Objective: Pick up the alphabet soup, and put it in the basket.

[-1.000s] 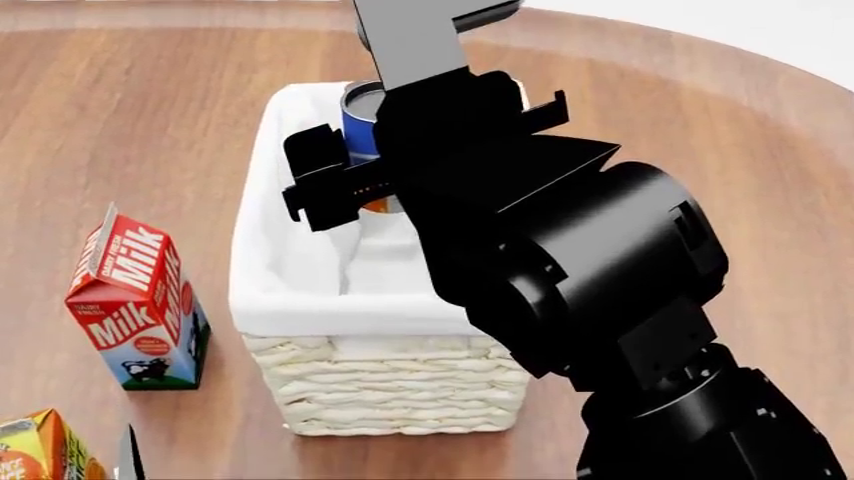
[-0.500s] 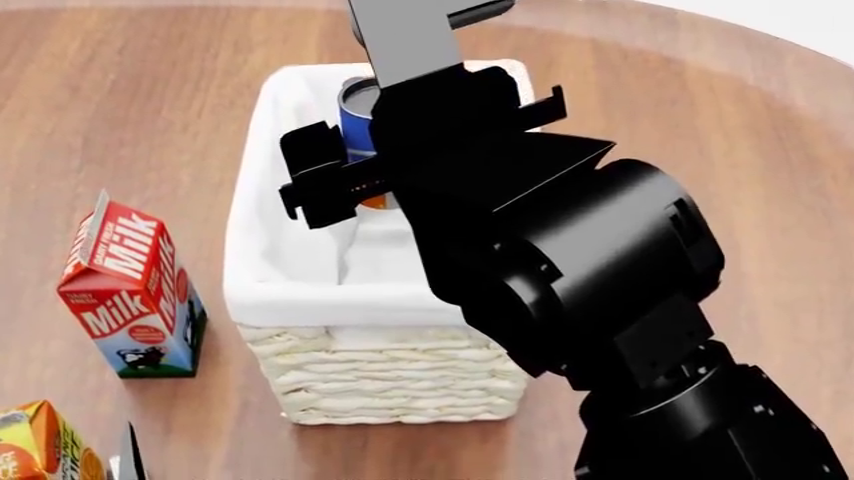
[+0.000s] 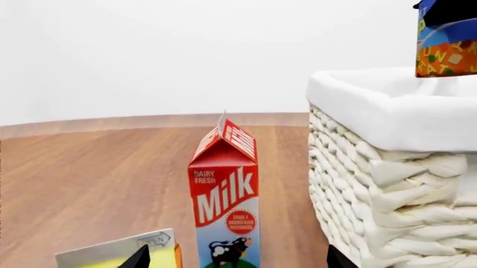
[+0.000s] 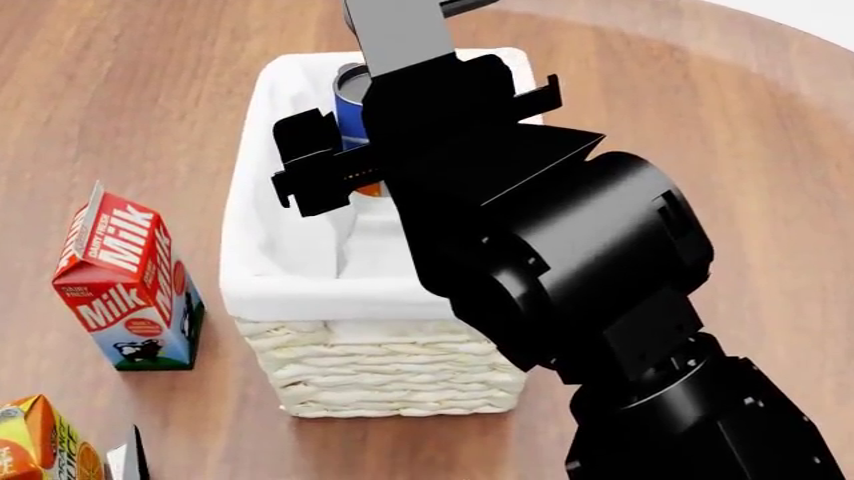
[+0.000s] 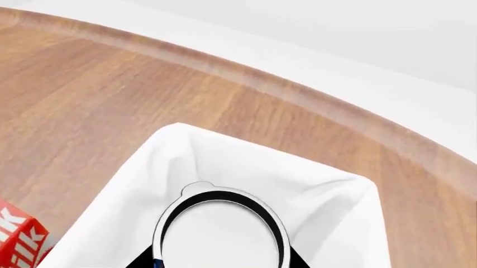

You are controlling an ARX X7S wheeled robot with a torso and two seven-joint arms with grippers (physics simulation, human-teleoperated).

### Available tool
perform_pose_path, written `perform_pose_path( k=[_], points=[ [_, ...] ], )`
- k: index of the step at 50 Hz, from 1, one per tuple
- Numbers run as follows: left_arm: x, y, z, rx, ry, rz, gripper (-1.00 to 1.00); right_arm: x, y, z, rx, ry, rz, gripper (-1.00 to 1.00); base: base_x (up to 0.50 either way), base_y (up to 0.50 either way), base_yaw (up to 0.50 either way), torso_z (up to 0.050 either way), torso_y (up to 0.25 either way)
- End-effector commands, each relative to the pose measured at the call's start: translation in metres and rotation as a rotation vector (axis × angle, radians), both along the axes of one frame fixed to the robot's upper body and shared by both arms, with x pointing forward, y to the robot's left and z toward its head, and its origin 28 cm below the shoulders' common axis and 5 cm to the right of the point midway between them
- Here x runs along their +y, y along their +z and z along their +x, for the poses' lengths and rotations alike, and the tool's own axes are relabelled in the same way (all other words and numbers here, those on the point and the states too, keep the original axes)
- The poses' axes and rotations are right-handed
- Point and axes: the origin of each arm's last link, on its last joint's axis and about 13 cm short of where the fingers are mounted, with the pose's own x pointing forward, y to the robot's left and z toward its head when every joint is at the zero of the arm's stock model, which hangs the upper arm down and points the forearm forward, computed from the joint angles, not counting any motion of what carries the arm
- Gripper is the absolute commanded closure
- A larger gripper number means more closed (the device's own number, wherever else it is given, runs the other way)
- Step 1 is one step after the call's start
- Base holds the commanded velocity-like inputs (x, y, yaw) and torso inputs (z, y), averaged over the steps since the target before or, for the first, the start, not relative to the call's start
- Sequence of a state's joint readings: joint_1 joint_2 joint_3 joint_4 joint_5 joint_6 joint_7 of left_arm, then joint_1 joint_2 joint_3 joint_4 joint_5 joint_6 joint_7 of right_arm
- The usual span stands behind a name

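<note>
The alphabet soup (image 4: 348, 108), a blue can with an orange bottom, is held by my right gripper (image 4: 367, 125) over the inside of the basket (image 4: 387, 385). In the left wrist view the can (image 3: 447, 47) hangs with its bottom about level with the basket's white rim (image 3: 387, 106). The right wrist view looks down on the can's pale top (image 5: 221, 234), with my right gripper (image 5: 221, 263) shut around it above the liner (image 5: 328, 201). My left gripper (image 3: 237, 262) is open and empty, low at the table's near left.
A red milk carton (image 4: 127, 280) stands left of the basket and shows in the left wrist view (image 3: 227, 206). An orange juice carton (image 4: 34, 445) stands at the near left corner. The round wooden table's far edge (image 5: 313, 95) lies beyond the basket.
The right gripper with the can has sunk slightly relative to the basket's far rim. The head view has shifted, so basket and milk carton sit a little higher and more to the left.
</note>
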State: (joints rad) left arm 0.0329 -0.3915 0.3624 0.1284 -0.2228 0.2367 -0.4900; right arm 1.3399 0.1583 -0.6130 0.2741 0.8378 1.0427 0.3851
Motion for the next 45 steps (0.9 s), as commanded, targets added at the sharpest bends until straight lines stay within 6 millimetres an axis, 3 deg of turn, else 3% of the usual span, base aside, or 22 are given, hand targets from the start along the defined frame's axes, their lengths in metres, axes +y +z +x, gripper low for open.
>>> perform_pose_path(
  k=[1, 45],
  points=[
    [-0.0012, -0.0005, -0.0006, -0.006, 0.006, 0.034, -1.0, -0.0002, 0.0042, 0.0007, -0.03, -0.007, -0.005, 1.0, 0.0, 0.0, 0.0, 0.0, 0.0],
    [-0.003, -0.0006, -0.0012, -0.022, -0.003, 0.041, -1.0, 0.0017, 0.0023, 0.0002, -0.031, 0.004, -0.013, 1.0, 0.0, 0.0, 0.0, 0.0, -0.047]
  ],
)
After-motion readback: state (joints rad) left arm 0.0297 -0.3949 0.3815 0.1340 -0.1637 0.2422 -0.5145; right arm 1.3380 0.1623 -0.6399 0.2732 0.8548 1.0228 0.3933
